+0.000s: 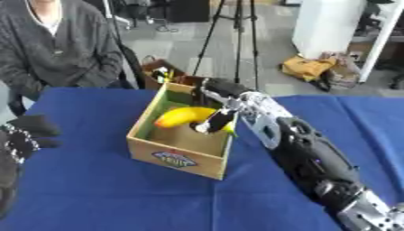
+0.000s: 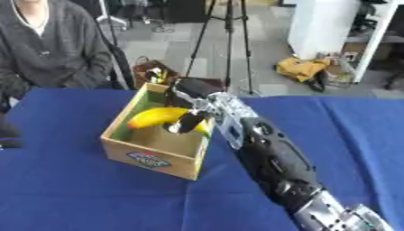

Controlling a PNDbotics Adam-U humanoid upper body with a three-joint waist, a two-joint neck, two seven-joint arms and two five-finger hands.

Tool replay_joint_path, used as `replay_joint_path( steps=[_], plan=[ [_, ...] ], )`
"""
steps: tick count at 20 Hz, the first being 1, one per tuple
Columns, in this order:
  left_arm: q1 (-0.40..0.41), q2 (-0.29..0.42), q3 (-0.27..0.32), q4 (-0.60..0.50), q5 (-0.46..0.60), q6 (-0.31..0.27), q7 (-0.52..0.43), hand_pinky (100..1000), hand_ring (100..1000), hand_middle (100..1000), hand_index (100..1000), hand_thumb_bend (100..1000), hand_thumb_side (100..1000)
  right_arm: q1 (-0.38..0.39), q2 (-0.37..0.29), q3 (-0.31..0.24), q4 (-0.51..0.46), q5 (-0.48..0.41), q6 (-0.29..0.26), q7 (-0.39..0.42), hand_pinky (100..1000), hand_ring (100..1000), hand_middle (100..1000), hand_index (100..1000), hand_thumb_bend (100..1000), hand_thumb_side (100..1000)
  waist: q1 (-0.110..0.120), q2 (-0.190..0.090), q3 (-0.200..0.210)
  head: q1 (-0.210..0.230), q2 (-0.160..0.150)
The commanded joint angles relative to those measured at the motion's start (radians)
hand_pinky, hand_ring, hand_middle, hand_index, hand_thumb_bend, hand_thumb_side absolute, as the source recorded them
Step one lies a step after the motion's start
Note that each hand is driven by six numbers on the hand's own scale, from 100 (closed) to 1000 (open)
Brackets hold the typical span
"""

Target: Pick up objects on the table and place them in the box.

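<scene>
An open wooden box [image 1: 178,156] with a label on its front wall stands in the middle of the blue table [image 1: 79,194]. A yellow banana [image 1: 181,115] is held tilted over it by my right hand, near rim height. My right hand [image 1: 222,118] reaches over the box's right wall from the lower right. Its fingers point nearly level over the box and curl across the banana's right part. My left hand [image 1: 28,133] hovers over the left edge of the table, well away from the box, fingers relaxed and holding nothing.
A person in a grey sweater [image 1: 55,49] sits at the far left edge of the table. A brown open container [image 1: 162,74] stands on the floor just behind the box. Tripod legs [image 1: 236,40] and a yellow bag [image 1: 306,67] stand farther back.
</scene>
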Motion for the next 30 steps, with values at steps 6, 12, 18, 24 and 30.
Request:
replay_joint_path(
  steps=[6, 12, 18, 24, 30],
  plan=[
    [-0.026, -0.003, -0.006, -0.028, 0.005, -0.001, -0.007, 660, 694, 608, 764, 684, 902, 0.008, 0.051, 0.005, 0.055, 0.08, -0.057, 0.023, 675, 664, 690, 730, 453, 413, 0.005, -0.007, 0.008, -0.02, -0.022],
    [-0.025, 0.0, -0.005, -0.028, 0.004, -0.001, -0.004, 660, 693, 607, 763, 686, 902, 0.007, 0.047, 0.001, 0.046, 0.083, -0.079, 0.035, 871, 873, 937, 924, 708, 524, 0.002, -0.007, 0.0, -0.017, -0.023],
    [-0.018, 0.007, 0.001, -0.027, 0.001, -0.001, 0.003, 659, 693, 606, 762, 690, 901, -0.006, 0.012, -0.03, -0.042, 0.022, -0.029, -0.03, 876, 881, 953, 962, 767, 575, -0.001, -0.012, -0.026, -0.003, -0.02],
    [-0.004, 0.02, 0.017, -0.024, -0.006, -0.001, 0.019, 659, 694, 606, 762, 691, 900, 0.006, -0.024, -0.089, -0.163, -0.073, 0.065, -0.125, 809, 814, 874, 927, 734, 564, 0.001, -0.021, -0.075, 0.027, -0.011],
    [0.018, 0.039, 0.063, -0.02, -0.023, -0.003, 0.069, 659, 700, 608, 762, 696, 899, 0.101, -0.082, -0.118, -0.316, -0.168, 0.052, -0.22, 746, 752, 795, 872, 447, 602, 0.013, -0.033, -0.178, 0.117, -0.004]
  ],
)
